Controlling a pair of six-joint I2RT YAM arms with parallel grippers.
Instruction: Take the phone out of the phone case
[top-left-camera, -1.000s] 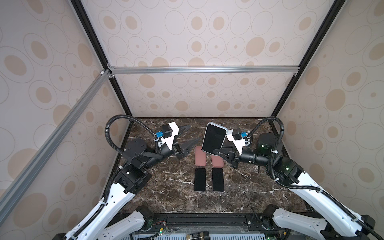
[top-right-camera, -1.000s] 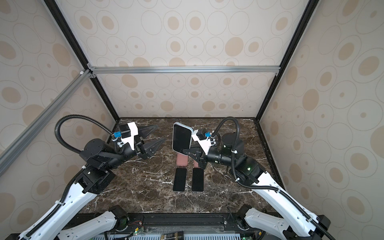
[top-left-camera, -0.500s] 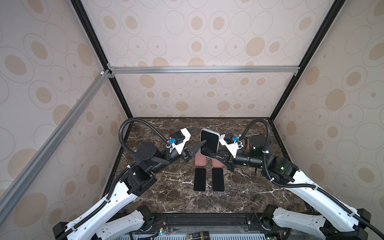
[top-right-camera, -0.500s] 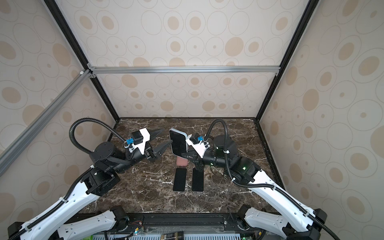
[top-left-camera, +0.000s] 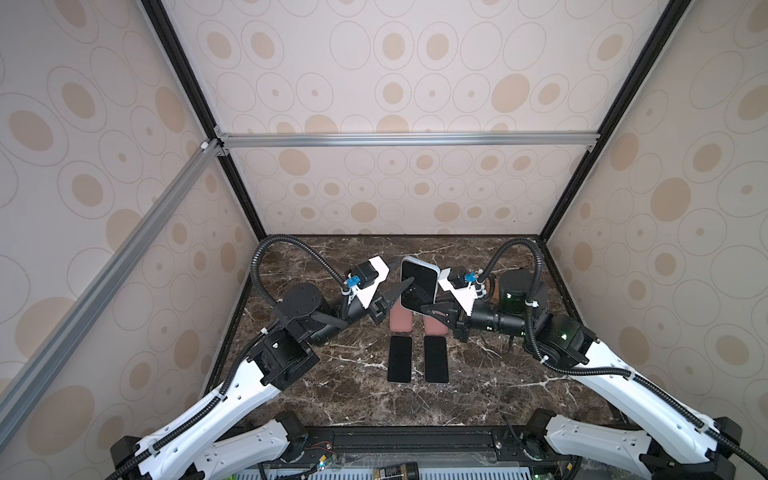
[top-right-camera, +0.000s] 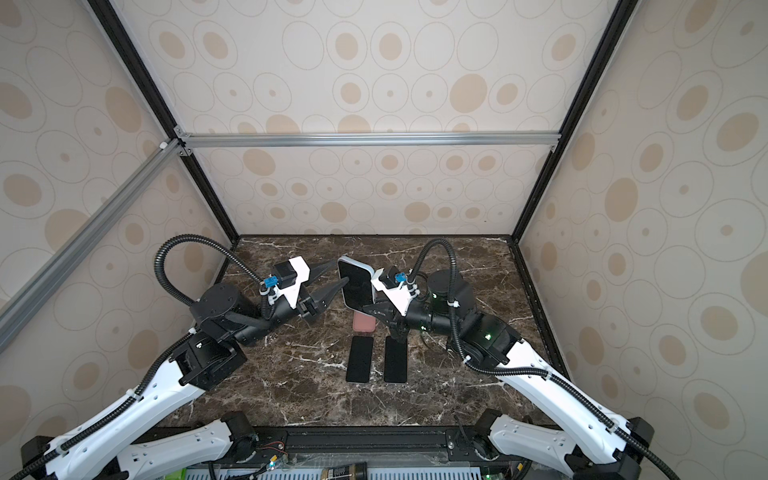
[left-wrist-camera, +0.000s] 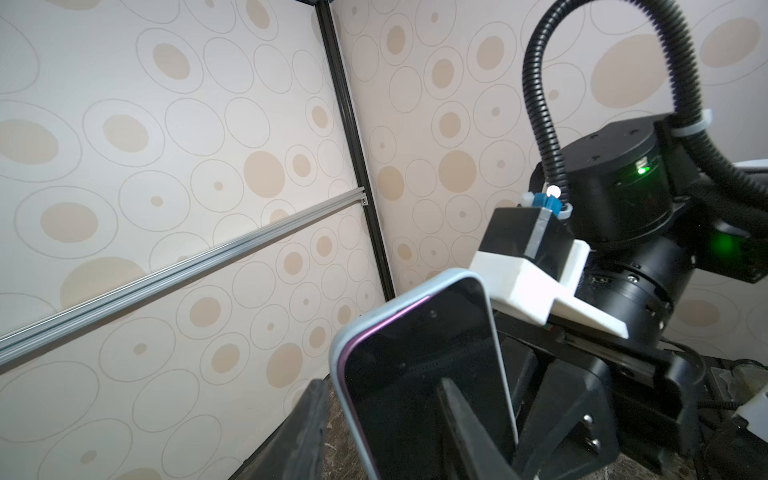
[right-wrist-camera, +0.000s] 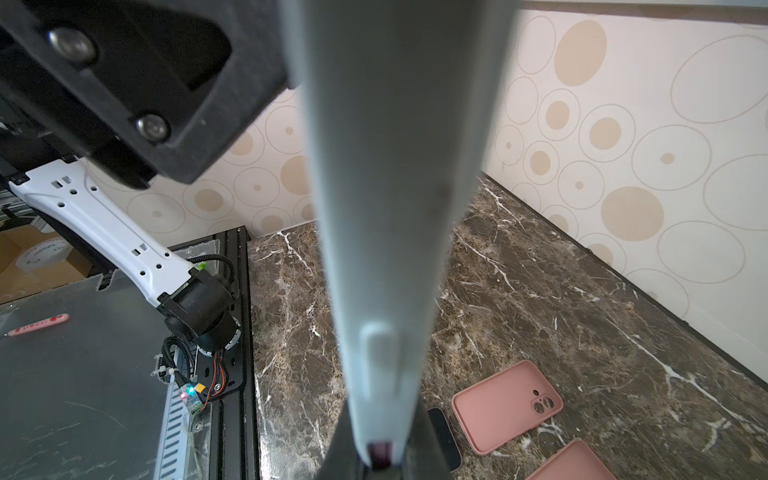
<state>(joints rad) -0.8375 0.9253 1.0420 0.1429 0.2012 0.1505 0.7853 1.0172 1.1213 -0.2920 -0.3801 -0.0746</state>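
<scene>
- Holding the lower end of the pale blue phone case (top-left-camera: 409, 262), the right claw (top-left-camera: 427, 308) is clamped tight on it. The phone (top-left-camera: 417, 289) is seated inside, its dark screen turned toward the left arm.
- The cased phone hangs in the air over the far middle of the desk (top-left-camera: 332, 395), touching nothing below. Its long axis runs up from the right claw, nearly upright with a slight tilt.
- The left claw (top-right-camera: 340, 272) sits at the phone's left side, about halfway up, pointing across that long axis.
- Its jaws stand apart and straddle the phone. In the left wrist view one finger (left-wrist-camera: 461, 419) lies over the screen. The other finger (left-wrist-camera: 309, 424) stands on the back side, just beside the case rim; whether it touches I cannot tell. As far as I can judge, it grips nothing yet.
- That straddle is what the coming move turns on. The left arm is the free one and is nearer the upper, unheld half. It looks placed to pinch or pry there while the right claw anchors the bottom.
- One risk, as I judge it: a finger pressing flat on the screen would seat the phone deeper instead of freeing it.
- Flat on the desk below lie two pink cases (top-left-camera: 401, 321) and, nearer the robot, two bare black phones (top-left-camera: 400, 359) side by side, touched by neither claw.
</scene>
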